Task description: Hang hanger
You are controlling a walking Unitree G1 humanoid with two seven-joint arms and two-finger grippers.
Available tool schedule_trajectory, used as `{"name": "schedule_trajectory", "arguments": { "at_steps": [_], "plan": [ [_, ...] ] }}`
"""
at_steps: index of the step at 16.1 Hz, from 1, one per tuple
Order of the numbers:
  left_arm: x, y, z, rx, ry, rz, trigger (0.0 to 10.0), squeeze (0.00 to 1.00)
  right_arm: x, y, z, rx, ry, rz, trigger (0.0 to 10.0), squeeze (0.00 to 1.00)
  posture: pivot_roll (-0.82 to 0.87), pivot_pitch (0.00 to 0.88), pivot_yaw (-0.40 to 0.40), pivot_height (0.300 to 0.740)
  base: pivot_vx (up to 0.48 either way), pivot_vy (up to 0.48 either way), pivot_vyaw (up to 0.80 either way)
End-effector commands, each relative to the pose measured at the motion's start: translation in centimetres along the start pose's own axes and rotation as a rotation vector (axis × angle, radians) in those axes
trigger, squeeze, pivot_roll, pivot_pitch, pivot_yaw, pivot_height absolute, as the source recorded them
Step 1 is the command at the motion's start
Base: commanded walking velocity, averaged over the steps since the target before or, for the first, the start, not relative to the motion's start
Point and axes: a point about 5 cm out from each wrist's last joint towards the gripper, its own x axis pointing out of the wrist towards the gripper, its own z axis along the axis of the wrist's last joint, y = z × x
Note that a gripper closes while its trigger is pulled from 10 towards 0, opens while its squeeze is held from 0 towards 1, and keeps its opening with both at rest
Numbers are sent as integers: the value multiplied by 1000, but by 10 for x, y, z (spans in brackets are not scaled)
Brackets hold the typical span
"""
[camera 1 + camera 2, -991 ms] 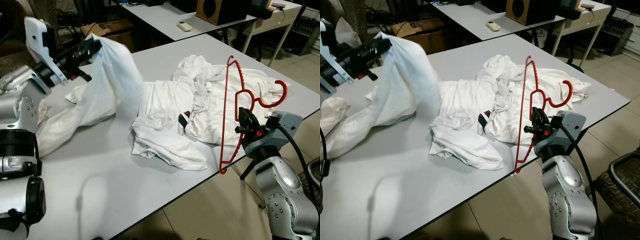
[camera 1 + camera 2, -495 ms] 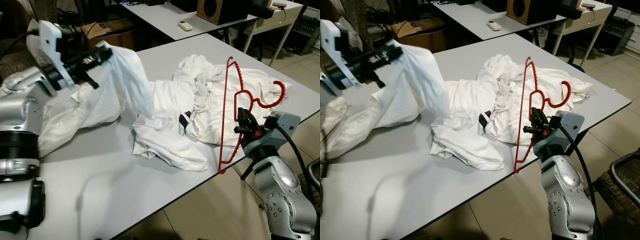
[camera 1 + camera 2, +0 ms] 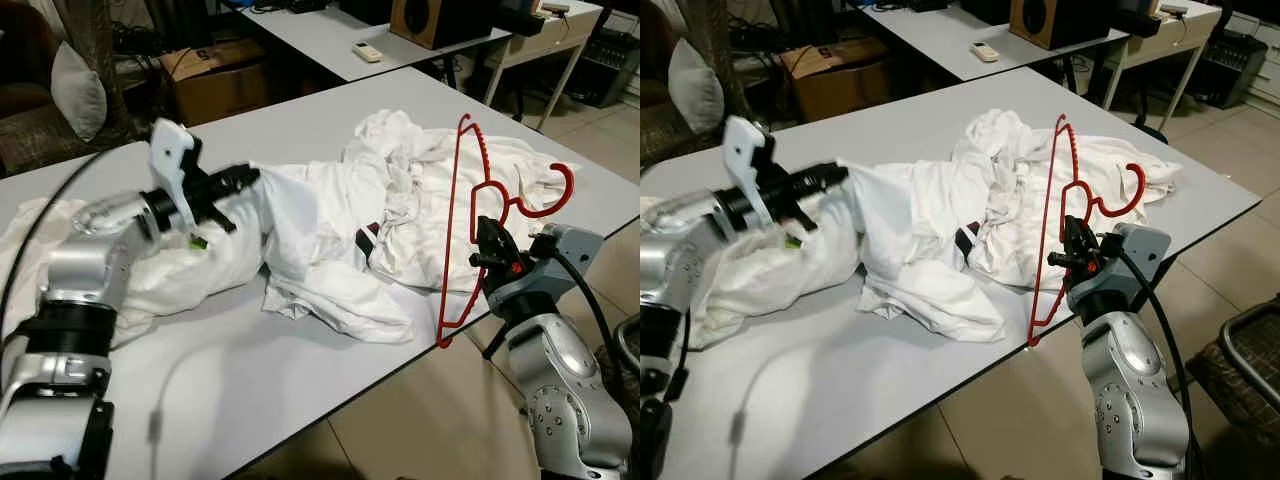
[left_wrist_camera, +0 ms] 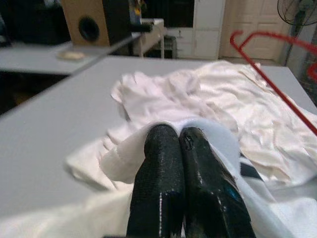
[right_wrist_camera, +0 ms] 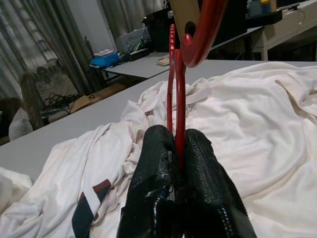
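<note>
Hanger (image 3: pixel 476 215) pinched upright (red) in right tool (image 3: pixel 487 256).

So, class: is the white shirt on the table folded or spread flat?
Neither: the white shirt lies crumpled in a heap on the table, with the left end effector shut on one end.

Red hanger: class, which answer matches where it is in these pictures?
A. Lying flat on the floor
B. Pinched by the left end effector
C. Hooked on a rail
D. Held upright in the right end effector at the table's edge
D: the red hanger stands upright, clamped between the fingers of the right end effector, beside the white garments on the table.
</note>
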Motion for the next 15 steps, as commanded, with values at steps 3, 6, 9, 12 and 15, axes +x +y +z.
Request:
{"name": "schedule_trajectory", "arguments": {
  "at_steps": [3,6,9,12,15],
  "plan": [
    [-2,2,7,90,23,-5,0,0,0,1,3,-14,-15,5,10000,0,-151,0,60,740,0,0,0],
    [-7,6,72,-160,-550,-16,0,0,0,1,3,-18,-17,8,10000,0,-152,0,63,740,0,0,0],
    [-12,-7,24,34,-234,-101,0,0,-1,1,2,-17,-17,6,10000,0,-151,0,65,740,0,0,0],
    [-18,-25,-23,154,14,-193,0,0,-2,1,2,-20,-18,7,10000,0,-154,0,63,740,0,0,0],
    [-35,-28,-26,181,86,-247,0,0,-1,1,2,-24,-15,10,10000,0,-151,0,58,740,0,0,0]
  ]
}}
